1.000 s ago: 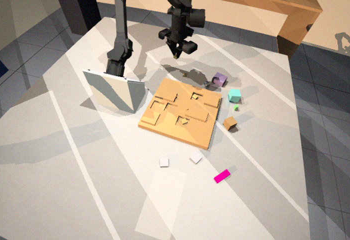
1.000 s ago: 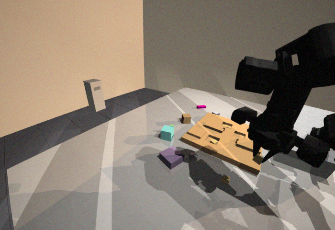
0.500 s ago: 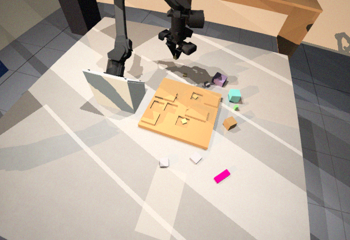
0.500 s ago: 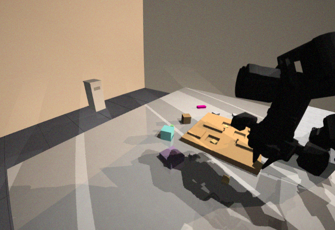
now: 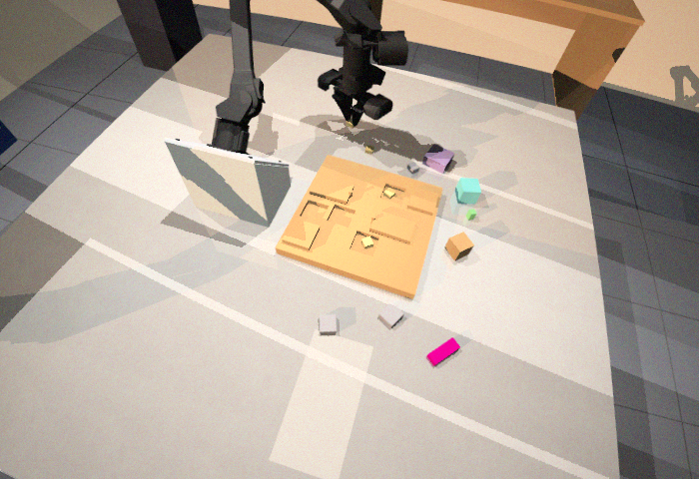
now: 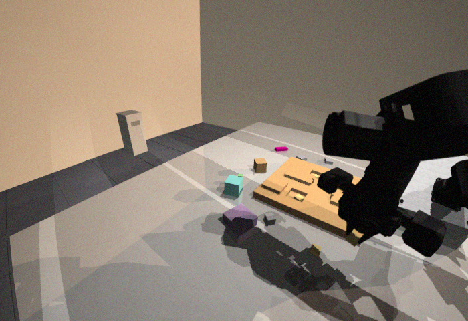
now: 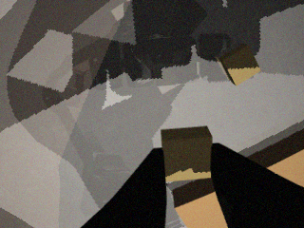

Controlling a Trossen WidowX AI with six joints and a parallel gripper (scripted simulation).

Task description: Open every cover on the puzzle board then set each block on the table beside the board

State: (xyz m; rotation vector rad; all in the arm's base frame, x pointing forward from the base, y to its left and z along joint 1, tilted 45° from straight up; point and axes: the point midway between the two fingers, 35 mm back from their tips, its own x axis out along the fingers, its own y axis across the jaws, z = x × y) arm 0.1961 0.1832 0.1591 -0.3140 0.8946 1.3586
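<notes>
The orange puzzle board (image 5: 355,270) (image 6: 306,216) lies flat on the table. Its same-coloured raised covers stand beside open wells. One yellow block (image 5: 388,193) (image 6: 299,196) lies in an open well, and a second yellow block (image 5: 367,242) (image 6: 315,175) lies in another. Two wells on the left of the board in the top view look empty. A third yellow block (image 5: 368,150) (image 6: 315,249) (image 7: 246,75) rests on the table off the board. My gripper (image 5: 350,123) (image 6: 354,239) is shut on a yellow block (image 7: 187,152), above the table beyond the board's edge.
A purple block (image 5: 438,159) (image 6: 239,215), small grey block (image 5: 412,168) (image 6: 269,218), teal cube (image 5: 467,191) (image 6: 233,185), green piece (image 5: 470,215) and brown cube (image 5: 458,245) (image 6: 260,165) surround the board. A magenta bar (image 5: 443,351) (image 6: 281,149) lies farther off. A large panelled box (image 5: 220,186) stands left.
</notes>
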